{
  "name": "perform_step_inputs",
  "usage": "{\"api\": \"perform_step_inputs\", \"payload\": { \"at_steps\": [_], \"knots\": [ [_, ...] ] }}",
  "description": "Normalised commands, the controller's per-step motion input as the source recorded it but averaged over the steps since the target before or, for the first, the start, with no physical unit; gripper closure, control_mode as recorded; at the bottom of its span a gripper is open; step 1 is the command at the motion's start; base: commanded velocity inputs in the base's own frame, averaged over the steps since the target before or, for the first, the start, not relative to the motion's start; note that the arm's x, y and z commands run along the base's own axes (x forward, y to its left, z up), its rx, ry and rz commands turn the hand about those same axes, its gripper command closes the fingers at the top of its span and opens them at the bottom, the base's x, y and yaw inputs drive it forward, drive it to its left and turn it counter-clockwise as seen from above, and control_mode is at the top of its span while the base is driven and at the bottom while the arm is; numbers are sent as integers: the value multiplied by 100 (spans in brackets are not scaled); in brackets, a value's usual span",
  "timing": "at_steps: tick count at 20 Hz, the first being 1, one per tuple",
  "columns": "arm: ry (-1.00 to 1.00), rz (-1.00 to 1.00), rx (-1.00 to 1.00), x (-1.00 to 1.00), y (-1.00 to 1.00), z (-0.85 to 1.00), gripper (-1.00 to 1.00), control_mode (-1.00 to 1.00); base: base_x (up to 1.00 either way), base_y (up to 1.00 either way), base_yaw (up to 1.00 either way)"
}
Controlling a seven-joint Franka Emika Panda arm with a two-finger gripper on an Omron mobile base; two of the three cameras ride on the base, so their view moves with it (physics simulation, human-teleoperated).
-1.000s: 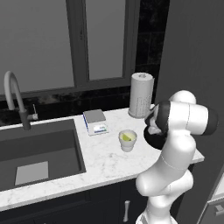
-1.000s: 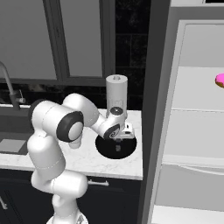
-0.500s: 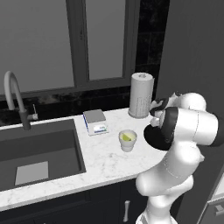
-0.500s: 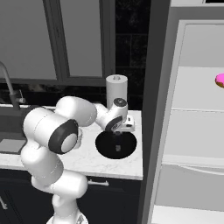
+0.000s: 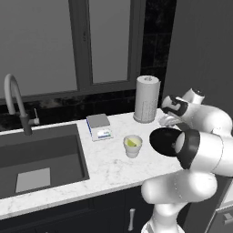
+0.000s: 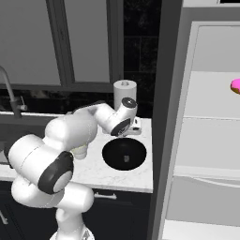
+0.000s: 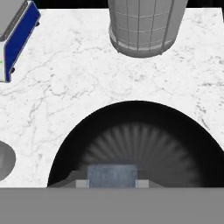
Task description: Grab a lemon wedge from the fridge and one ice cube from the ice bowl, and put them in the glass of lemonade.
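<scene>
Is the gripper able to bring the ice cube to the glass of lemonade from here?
Probably yes. The gripper, above the ice bowl, seems to hold an ice cube, and the marble counter toward the glass of lemonade looks free.

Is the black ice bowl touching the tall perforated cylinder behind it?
Apart. Hand view: a strip of bare marble counter lies between the ice bowl and the perforated cylinder.
</scene>
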Motion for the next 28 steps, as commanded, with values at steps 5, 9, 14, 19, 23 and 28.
{"api": "perform_step_inputs", "payload": {
  "at_steps": [5,9,14,19,23,28],
  "knots": [
    [0,14,2,-21,69,67,100,-100,0,0,0],
    [5,12,-1,-49,95,59,100,-100,0,0,0],
    [6,13,-12,-71,98,12,100,-100,0,0,0],
    [-2,1,-12,-32,51,-12,100,-100,0,0,0],
    [-1,0,-10,0,20,-6,100,-100,0,0,0],
    [0,0,-2,2,8,0,100,-100,0,0,0]
  ]
}}
